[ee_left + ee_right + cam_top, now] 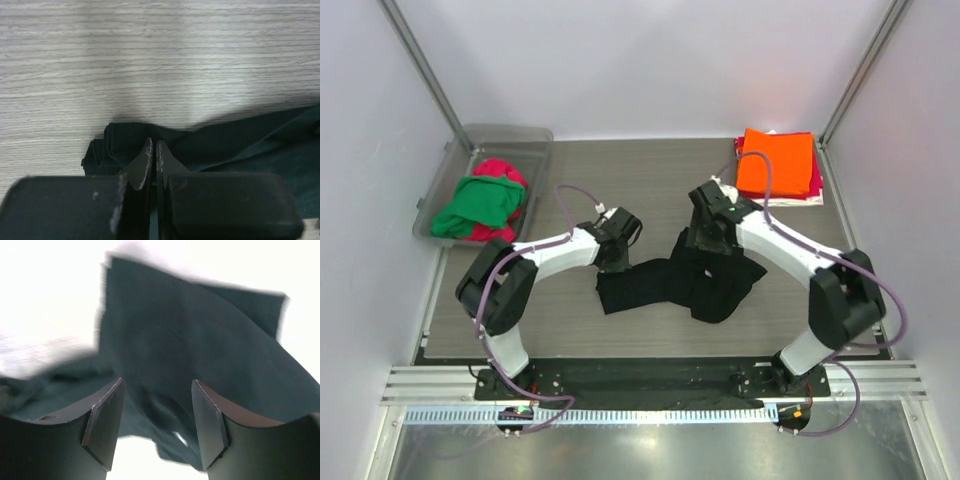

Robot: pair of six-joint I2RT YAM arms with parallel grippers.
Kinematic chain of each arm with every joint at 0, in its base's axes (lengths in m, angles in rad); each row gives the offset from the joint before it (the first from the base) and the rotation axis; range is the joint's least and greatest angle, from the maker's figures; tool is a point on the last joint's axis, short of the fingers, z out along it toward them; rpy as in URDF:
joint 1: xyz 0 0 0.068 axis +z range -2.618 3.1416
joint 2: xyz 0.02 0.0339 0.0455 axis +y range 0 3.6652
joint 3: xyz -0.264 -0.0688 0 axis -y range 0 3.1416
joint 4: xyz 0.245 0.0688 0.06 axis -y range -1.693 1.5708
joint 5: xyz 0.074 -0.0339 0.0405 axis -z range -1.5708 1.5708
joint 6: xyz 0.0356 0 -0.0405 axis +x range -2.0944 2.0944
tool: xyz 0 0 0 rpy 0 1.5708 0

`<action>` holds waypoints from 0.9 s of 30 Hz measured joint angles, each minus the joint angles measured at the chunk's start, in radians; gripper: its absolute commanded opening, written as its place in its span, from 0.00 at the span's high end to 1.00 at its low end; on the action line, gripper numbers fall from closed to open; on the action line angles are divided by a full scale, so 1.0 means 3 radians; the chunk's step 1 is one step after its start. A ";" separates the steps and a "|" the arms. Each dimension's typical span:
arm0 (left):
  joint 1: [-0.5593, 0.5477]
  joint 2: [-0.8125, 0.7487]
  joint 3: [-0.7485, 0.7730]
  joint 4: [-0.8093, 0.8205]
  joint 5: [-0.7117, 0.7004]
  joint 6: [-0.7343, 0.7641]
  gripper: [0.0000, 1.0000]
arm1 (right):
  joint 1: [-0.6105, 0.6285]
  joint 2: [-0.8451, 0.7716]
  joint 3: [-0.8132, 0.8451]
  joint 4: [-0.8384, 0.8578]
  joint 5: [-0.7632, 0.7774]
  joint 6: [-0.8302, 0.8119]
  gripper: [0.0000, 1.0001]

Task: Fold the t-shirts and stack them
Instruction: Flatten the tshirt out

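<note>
A black t-shirt (650,285) lies crumpled in the middle of the table. My left gripper (613,262) is at the shirt's upper left corner. In the left wrist view the left gripper (153,150) has its jaws pressed together on a bunched edge of the shirt (225,145). My right gripper (705,262) hovers over the shirt's right part. In the right wrist view the right gripper (157,384) is open, with the dark cloth (190,330) below and between its fingers. A folded stack of orange and red t-shirts (778,165) lies at the back right.
A clear plastic bin (510,133) at the back left holds a green t-shirt (475,205) and a red one (502,170). The table is walled on the left, right and back, with a metal rail along its near edge.
</note>
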 measured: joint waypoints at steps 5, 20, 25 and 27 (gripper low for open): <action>0.0005 -0.0009 -0.0094 0.0117 0.0006 -0.0034 1.00 | 0.0066 0.0544 0.0394 0.0243 -0.0134 -0.0206 0.35; 0.0117 -0.0186 -0.0251 0.0206 0.0038 -0.0093 1.00 | 0.0263 0.0754 0.0277 0.0292 -0.0177 -0.0418 0.99; 0.0262 -0.0628 -0.0247 -0.0107 -0.0045 -0.0080 1.00 | 0.0198 0.0158 0.0436 -0.0131 0.0092 -0.0516 0.99; 0.0334 -0.0895 -0.0231 -0.0285 -0.0112 -0.0048 1.00 | 0.0057 -0.0284 0.0615 -0.0355 0.0242 -0.0561 0.99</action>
